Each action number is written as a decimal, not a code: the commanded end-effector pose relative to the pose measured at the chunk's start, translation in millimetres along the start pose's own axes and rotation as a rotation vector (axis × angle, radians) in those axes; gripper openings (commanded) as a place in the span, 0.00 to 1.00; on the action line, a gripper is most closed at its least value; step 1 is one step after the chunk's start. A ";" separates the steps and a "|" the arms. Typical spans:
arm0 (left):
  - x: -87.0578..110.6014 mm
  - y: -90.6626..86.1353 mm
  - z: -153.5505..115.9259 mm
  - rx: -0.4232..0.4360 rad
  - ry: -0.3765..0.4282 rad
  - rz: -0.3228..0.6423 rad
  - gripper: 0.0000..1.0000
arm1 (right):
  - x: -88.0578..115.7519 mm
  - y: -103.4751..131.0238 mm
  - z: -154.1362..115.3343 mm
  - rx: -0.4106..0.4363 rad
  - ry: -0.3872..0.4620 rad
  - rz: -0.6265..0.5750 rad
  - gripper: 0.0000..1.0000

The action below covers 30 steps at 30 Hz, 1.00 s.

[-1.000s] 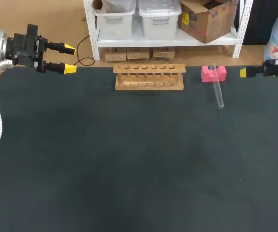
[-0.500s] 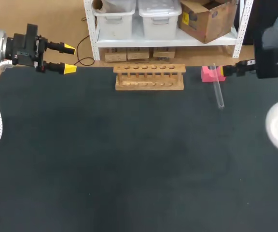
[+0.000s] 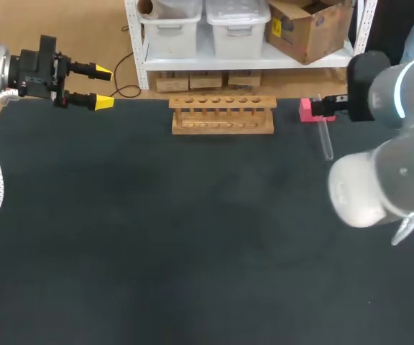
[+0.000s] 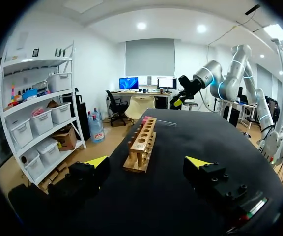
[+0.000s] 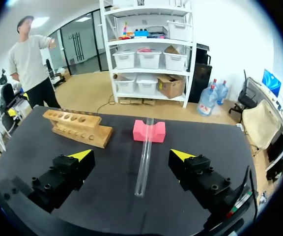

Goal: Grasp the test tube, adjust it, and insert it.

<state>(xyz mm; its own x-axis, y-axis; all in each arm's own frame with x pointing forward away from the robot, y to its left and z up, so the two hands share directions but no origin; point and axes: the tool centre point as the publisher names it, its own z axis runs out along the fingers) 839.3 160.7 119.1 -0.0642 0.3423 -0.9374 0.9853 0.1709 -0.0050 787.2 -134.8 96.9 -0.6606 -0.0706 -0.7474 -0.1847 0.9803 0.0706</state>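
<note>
- The test tube (image 3: 327, 144) lies on the black table (image 3: 157, 237) near its far edge, on the robot's right. In the right wrist view, the test tube's (image 5: 143, 160) far end rests in the notch of a pink block (image 5: 149, 132) and its near end lies on the table top.
- The pink block (image 3: 307, 109) sits at the far edge of the table, and the tube runs from it toward the robot.
- The right gripper (image 5: 131, 155) hangs well above the tube with its jaws spread wide. The tube shows between the two yellow-tipped fingers (image 5: 80, 155), and neither finger touches it.
- In the head view the right gripper (image 3: 328, 107) is over the block end of the tube. Its yellow tips cannot be made out there, and the right arm (image 3: 387, 172) comes in from the right, covering part of the table.
- The wooden rack (image 3: 223, 115) stands at the middle of the far edge, left of the pink block and apart from it, with its row of holes facing up.
- The left gripper (image 3: 103, 88) hangs at the far left corner of the table — well apart from the rack and the tube. Its jaws are spread with nothing between them.
- From the left wrist, the left gripper (image 4: 147, 162) points along the table toward the rack (image 4: 141, 145), with the right arm (image 4: 203, 78) at the far end.
</note>
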 end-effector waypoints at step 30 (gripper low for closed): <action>0.7 -2.3 0.3 -0.007 -0.002 0.003 1.00 | 32.0 -6.1 75.3 0.186 0.054 0.001 1.00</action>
<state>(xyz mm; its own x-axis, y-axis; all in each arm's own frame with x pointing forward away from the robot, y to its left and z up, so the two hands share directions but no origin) 839.2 160.8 119.1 -0.0643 0.3424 -0.9374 0.9852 0.1711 -0.0051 818.6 -123.0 24.1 -0.6921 -0.0758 -0.7178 0.0213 0.9919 -0.1253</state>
